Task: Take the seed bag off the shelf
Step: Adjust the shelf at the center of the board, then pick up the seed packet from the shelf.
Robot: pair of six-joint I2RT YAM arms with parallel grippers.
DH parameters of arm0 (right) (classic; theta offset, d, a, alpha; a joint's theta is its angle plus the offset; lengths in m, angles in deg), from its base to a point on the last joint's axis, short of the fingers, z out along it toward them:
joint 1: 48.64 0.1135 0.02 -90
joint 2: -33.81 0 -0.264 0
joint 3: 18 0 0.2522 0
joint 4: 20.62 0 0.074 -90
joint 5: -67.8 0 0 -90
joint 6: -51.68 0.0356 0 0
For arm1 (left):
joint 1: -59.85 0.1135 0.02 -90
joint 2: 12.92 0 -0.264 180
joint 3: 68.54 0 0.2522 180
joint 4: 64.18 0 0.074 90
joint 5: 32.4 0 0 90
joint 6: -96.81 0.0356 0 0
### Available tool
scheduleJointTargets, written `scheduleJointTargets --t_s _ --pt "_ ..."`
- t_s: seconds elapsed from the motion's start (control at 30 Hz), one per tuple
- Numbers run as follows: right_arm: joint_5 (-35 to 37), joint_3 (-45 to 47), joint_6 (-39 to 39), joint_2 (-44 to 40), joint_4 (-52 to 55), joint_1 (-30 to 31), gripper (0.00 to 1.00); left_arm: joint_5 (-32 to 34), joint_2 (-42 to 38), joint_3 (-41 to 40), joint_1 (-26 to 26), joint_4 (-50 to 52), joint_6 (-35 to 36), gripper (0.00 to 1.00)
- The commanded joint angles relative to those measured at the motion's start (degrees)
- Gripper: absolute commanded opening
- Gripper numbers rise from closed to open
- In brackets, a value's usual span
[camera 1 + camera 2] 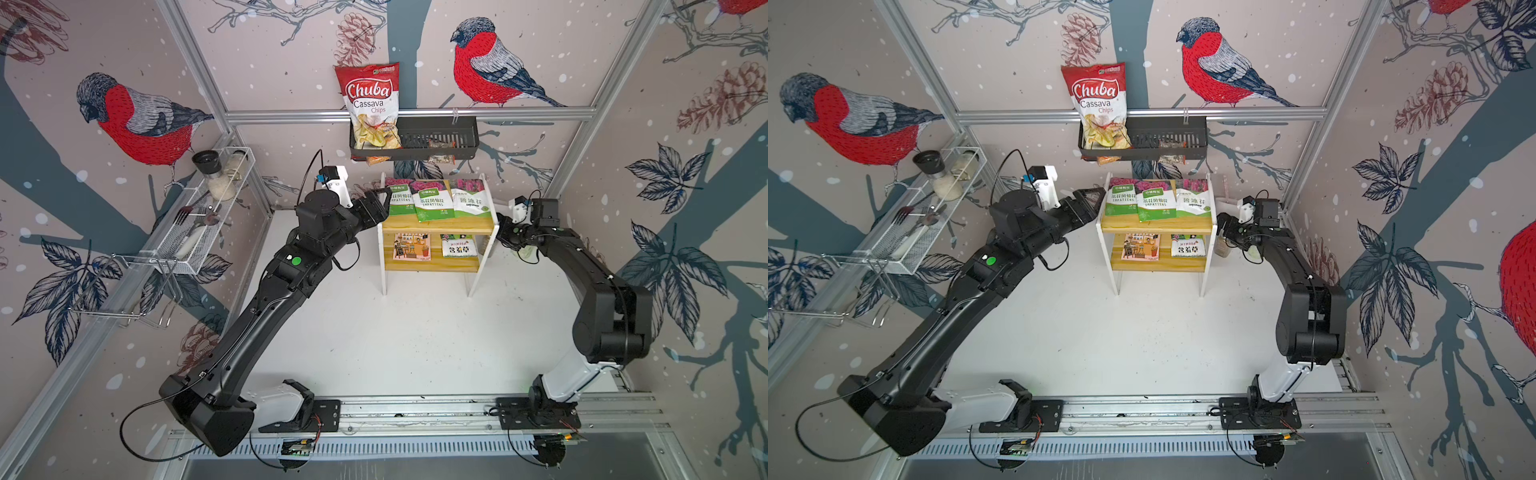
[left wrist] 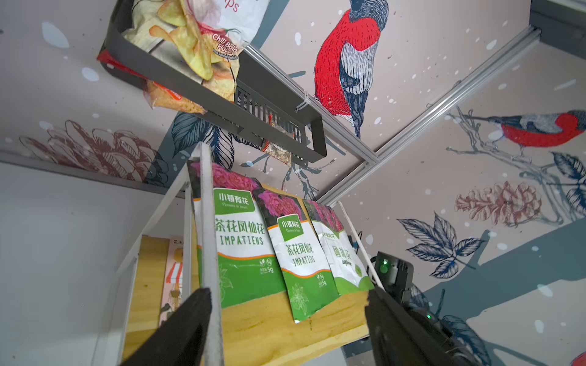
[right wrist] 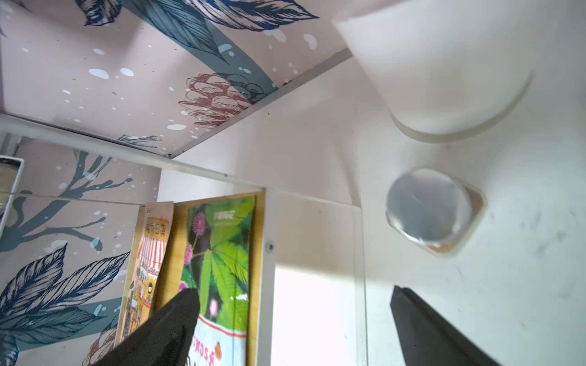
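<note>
1. Two grippers flank the shelf (image 1: 436, 225). The left gripper (image 1: 384, 203) hovers at the shelf's left white side panel (image 2: 207, 221), level with the top board. Its jaws are spread and hold nothing. In the left wrist view the panel's edge runs between the fingers, close to one of them.
2. Just past that panel, the leftmost seed bag (image 1: 399, 199) leans on the top board with its printed face to the front. Its long axis runs from the board up toward the back wall. It lies straight ahead of the left gripper and is the bag nearest it.
3. The middle seed bag (image 1: 433, 203) overlaps its neighbours on both sides, and its lower edge sits nearest the board's front edge. The third seed bag (image 1: 469, 199) leans by the right panel.
4. On the lower board two packets (image 1: 457, 246) lie flat, well below the left gripper's line.
5. The right gripper (image 1: 500, 232) is outside the right panel, at about lower-board height. Its jaws are wide apart and empty.
6. As I judge it, the left arm is better placed for a top-tier bag. The panel between its fingers is the obstacle, so the gripper must clear it before closing on the bag's near edge.
</note>
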Motion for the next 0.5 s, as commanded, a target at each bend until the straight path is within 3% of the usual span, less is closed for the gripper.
scheduleJointTargets --t_s 0.0,0.13,0.23,0.37,0.47 --pt "5.7 2.8 3.1 -3.0 1.4 0.0 1.0 6.4 2.4 4.4 -2.0 5.3 -8.2 0.81" --pt "8.8 6.1 4.2 -6.9 3.1 0.0 1.0 9.4 10.5 20.5 -4.6 15.9 0.6 0.81" --pt "9.0 8.3 4.5 -9.3 2.8 0.0 1.0 8.7 15.4 29.1 -4.8 17.5 5.6 0.79" --pt "8.7 9.5 4.8 -10.4 2.8 -0.1 1.0 3.0 22.9 38.7 -4.5 20.1 8.6 0.64" --pt "8.0 10.2 5.4 -11.2 2.6 -0.1 1.0 -2.5 27.9 42.7 -4.6 20.9 7.5 0.61"
